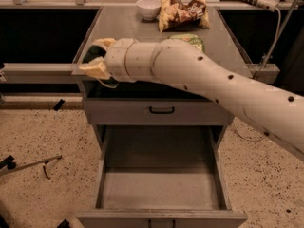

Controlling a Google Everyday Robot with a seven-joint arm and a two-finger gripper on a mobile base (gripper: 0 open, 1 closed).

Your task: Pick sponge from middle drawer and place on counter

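My gripper [96, 57] hangs at the left front edge of the counter [128, 30], above its top. It is shut on the sponge [93, 55], whose dark green body shows between the pale fingers. The white arm reaches in from the right, across the front of the counter. Below, the middle drawer [105, 175] is pulled wide open, and its flat grey floor is bare.
A white bowl [148, 7] and a brown chip bag [183, 11] sit at the back of the counter. A green snack bag [191, 39] lies half hidden behind the arm. A shut shallow drawer with a black loop handle [161, 110] is above the open one. Cables hang at right.
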